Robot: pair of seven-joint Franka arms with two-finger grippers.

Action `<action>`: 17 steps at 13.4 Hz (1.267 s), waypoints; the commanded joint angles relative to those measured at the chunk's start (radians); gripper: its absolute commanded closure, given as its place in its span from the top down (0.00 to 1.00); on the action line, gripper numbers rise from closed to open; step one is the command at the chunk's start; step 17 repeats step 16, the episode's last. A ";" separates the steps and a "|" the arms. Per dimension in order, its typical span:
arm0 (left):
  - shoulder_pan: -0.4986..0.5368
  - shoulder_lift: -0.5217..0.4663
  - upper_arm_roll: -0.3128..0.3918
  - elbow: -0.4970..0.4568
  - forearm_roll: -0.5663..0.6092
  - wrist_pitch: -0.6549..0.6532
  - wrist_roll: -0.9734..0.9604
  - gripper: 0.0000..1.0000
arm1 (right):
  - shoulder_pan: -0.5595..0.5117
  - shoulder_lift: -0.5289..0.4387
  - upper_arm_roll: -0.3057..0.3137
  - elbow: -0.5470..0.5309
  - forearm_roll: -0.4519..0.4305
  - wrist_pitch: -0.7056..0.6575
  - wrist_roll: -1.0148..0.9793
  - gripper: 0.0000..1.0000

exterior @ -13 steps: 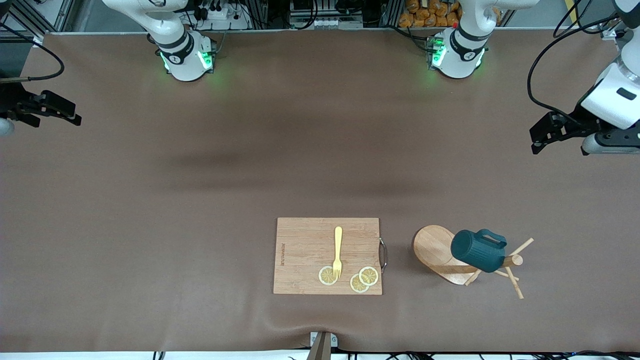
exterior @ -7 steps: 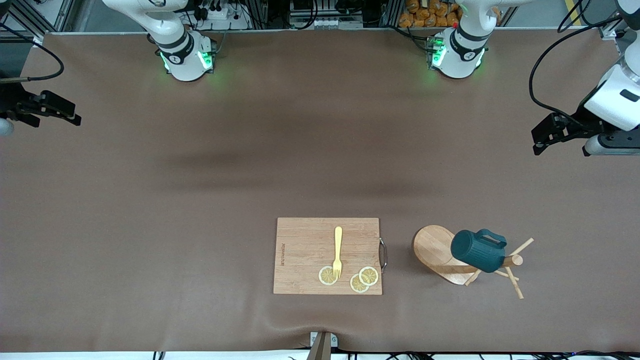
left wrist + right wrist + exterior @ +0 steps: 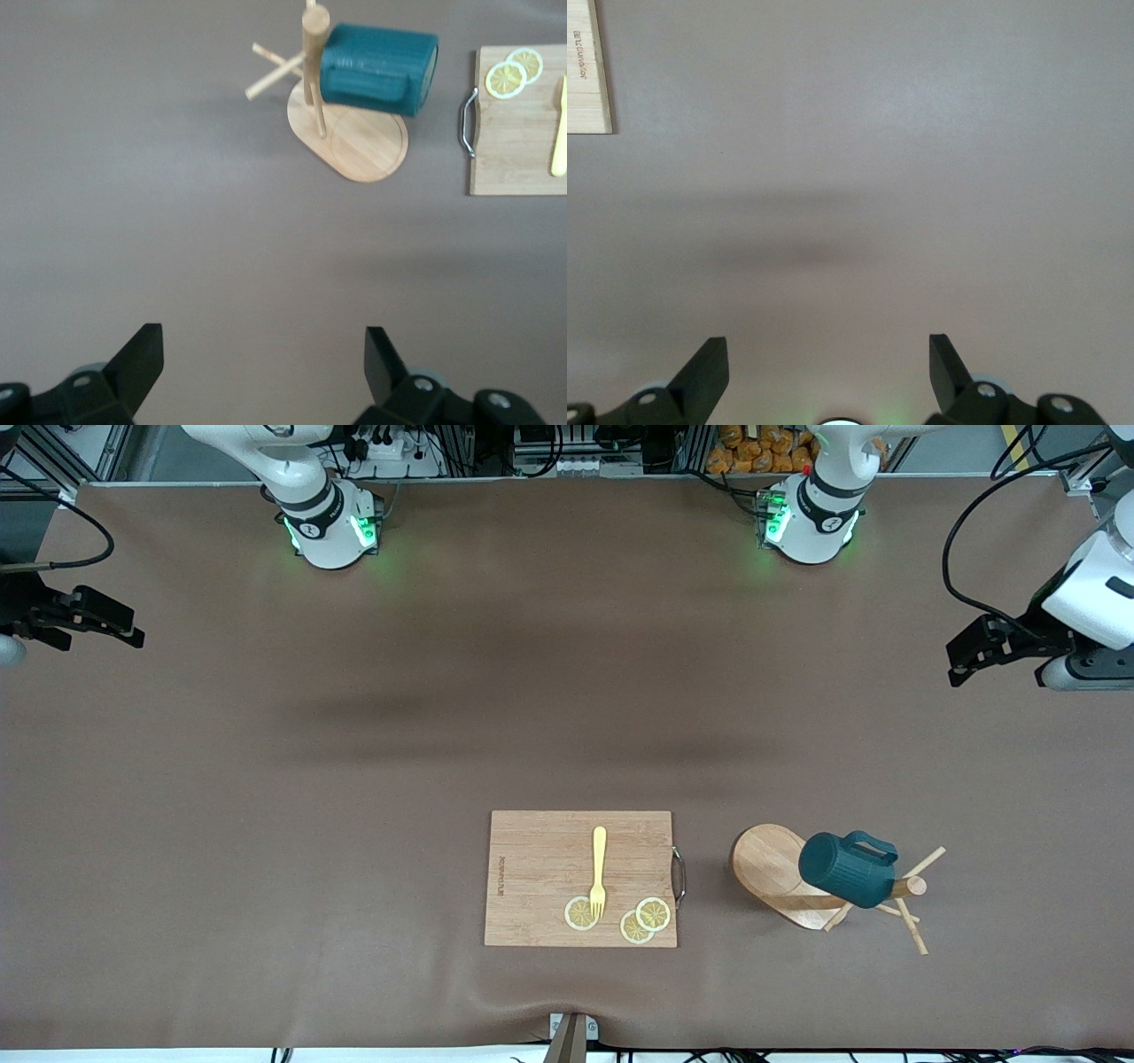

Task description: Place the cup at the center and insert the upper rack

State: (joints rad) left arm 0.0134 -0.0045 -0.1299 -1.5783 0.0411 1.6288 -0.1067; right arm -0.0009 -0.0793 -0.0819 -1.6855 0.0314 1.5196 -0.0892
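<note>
The dark teal cup hangs sideways on a peg of the light wooden upper rack, which stands on its oval base toward the left arm's end of the table. Both show in the left wrist view, the cup against the rack's pole. My left gripper is open and empty, up over the table's edge at the left arm's end; its fingers frame bare table. My right gripper is open and empty over the right arm's end of the table, waiting; it also shows in the right wrist view.
A rectangular wooden cutting board with a metal handle lies beside the rack, toward the middle. A yellow fork and three lemon slices lie on it. The brown table mat spreads around.
My left gripper has drifted slightly up the front view and toward the table's end. The cup, rack, board and right arm have not moved.
</note>
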 commanded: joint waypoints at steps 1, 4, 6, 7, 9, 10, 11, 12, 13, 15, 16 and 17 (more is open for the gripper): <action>-0.015 -0.060 0.033 -0.052 -0.050 -0.038 -0.028 1.00 | 0.002 -0.019 0.002 -0.019 -0.014 0.008 0.002 1.00; -0.024 -0.103 0.038 -0.110 -0.055 -0.038 -0.030 1.00 | 0.002 -0.019 0.002 -0.022 -0.014 0.010 0.002 1.00; -0.024 -0.114 0.038 -0.118 -0.055 -0.035 -0.030 1.00 | 0.002 -0.023 0.002 -0.034 -0.014 0.017 0.002 1.00; -0.027 -0.114 0.039 -0.114 -0.055 -0.035 -0.030 1.00 | 0.002 -0.024 0.002 -0.034 -0.014 0.017 0.002 1.00; -0.030 -0.112 0.047 -0.092 -0.052 -0.033 -0.030 1.00 | 0.002 -0.025 0.004 -0.034 -0.014 0.016 0.002 1.00; -0.032 -0.109 0.046 -0.080 -0.044 -0.033 -0.030 1.00 | 0.002 -0.025 0.004 -0.034 -0.011 0.017 0.002 1.00; -0.032 -0.107 0.043 -0.069 -0.044 -0.033 -0.030 1.00 | 0.002 -0.025 0.004 -0.034 -0.010 0.023 0.002 1.00; -0.032 -0.107 0.044 -0.068 -0.043 -0.033 -0.030 1.00 | 0.001 -0.025 0.002 -0.034 -0.010 0.025 0.000 1.00; -0.030 -0.107 0.044 -0.060 -0.043 -0.037 -0.028 1.00 | 0.002 -0.030 0.002 -0.034 -0.010 0.022 0.000 1.00; -0.030 -0.107 0.043 -0.058 -0.043 -0.038 -0.033 1.00 | 0.002 -0.036 0.004 -0.034 -0.010 0.024 0.000 1.00; -0.030 -0.107 0.041 -0.057 -0.043 -0.038 -0.036 1.00 | 0.002 -0.039 0.004 -0.033 -0.008 0.025 0.000 1.00; -0.030 -0.107 0.041 -0.057 -0.043 -0.038 -0.036 1.00 | 0.002 -0.039 0.004 -0.033 -0.008 0.025 0.000 1.00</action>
